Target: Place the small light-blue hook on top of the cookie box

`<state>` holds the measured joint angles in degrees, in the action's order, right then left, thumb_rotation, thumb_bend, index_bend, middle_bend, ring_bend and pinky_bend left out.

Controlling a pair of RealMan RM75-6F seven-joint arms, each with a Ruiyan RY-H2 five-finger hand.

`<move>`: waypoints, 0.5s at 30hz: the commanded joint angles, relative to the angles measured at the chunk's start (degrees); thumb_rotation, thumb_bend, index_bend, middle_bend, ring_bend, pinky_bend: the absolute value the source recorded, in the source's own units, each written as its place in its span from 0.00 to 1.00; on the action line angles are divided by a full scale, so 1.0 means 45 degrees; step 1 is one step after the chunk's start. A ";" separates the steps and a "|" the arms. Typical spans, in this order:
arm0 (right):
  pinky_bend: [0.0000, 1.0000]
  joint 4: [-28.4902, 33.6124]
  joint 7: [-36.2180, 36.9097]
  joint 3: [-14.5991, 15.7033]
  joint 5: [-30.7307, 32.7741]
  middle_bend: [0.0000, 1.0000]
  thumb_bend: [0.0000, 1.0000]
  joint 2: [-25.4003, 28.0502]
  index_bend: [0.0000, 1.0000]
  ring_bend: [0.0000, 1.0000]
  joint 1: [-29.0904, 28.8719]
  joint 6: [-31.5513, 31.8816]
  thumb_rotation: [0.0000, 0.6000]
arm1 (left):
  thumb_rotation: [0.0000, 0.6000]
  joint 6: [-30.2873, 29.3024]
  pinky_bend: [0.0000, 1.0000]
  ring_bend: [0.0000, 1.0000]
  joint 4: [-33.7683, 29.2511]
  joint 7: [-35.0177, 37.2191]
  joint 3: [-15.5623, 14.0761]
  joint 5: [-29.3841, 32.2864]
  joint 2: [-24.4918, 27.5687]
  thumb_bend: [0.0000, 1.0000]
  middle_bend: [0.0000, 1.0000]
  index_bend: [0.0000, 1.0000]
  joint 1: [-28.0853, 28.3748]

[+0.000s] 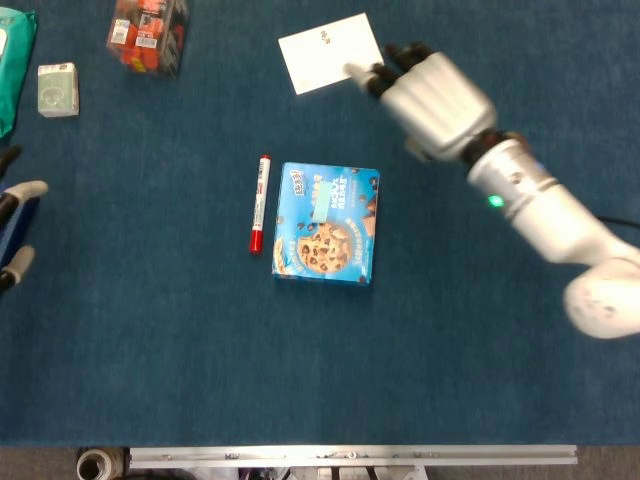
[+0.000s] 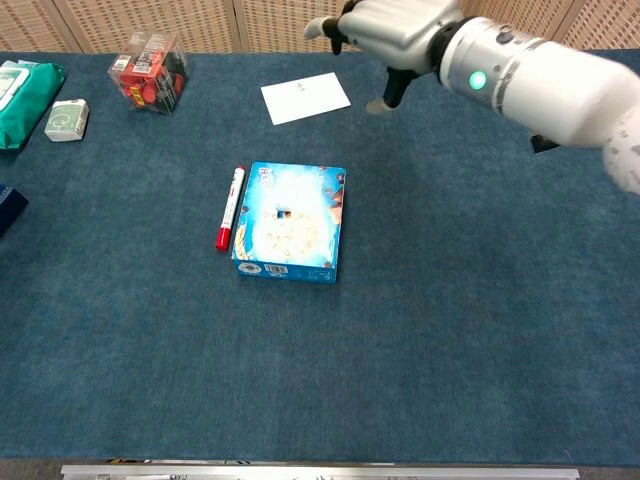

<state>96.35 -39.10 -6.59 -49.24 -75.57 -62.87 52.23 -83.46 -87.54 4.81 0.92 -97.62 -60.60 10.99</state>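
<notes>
Cookie box (image 1: 327,224) lay flat on the blue table cloth (image 1: 180,360), near the middle of the head view. The small light-blue hook (image 1: 320,207) rested on the box's top face, roughly central on the lid, apart from both hands. In the chest view the lid (image 2: 290,222) was washed out by glare and the hook showed only as a small dark-and-pale mark (image 2: 283,213).

Right hand (image 1: 432,98) was raised well apart from the box, up and to the right of it, over the lower right corner of the white card (image 1: 331,52). Its fingers (image 1: 395,55) were loosely spread and held nothing; in the chest view the same hand (image 2: 385,28) showed the thumb hanging down, free of any object.

Left hand (image 1: 14,222) only edged into the head view at the far left: pale fingertips, spread, near a dark blue box (image 1: 12,238) at the frame edge. Whether it touched that box could not be told; nothing visible was in its grasp.

Red marker (image 1: 259,203) lay just beside the cookie box's left side, parallel to it, red cap toward the robot. Further back: a clear pack of red items (image 1: 148,32), a small pale carton (image 1: 57,88), a green pouch (image 1: 12,55).
</notes>
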 commanded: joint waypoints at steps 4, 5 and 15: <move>0.22 0.0827 0.1410 0.0408 -0.0501 0.30 0.19 0.1653 0.12 0.13 0.1057 -0.0170 1.00 | 1.00 0.1046 0.01 0.25 0.0313 0.0812 0.0287 -0.0803 0.0068 0.28 0.27 0.26 0.1469; 0.22 0.0874 0.1578 0.0416 -0.0604 0.30 0.19 0.1829 0.12 0.13 0.1166 -0.0159 1.00 | 1.00 0.1181 0.05 0.29 0.0382 0.0859 0.0343 -0.0868 0.0021 0.28 0.31 0.26 0.1676; 0.22 0.1028 0.2944 0.0278 -0.1219 0.31 0.19 0.3429 0.12 0.13 0.2029 -0.0158 1.00 | 1.00 0.3919 0.59 0.65 0.0478 0.1071 0.0490 -0.0969 -0.0166 0.28 0.72 0.26 0.3996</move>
<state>100.85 -26.32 -5.18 -54.56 -60.83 -54.23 51.78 -67.85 -85.36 9.76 2.90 -101.77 -61.09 27.07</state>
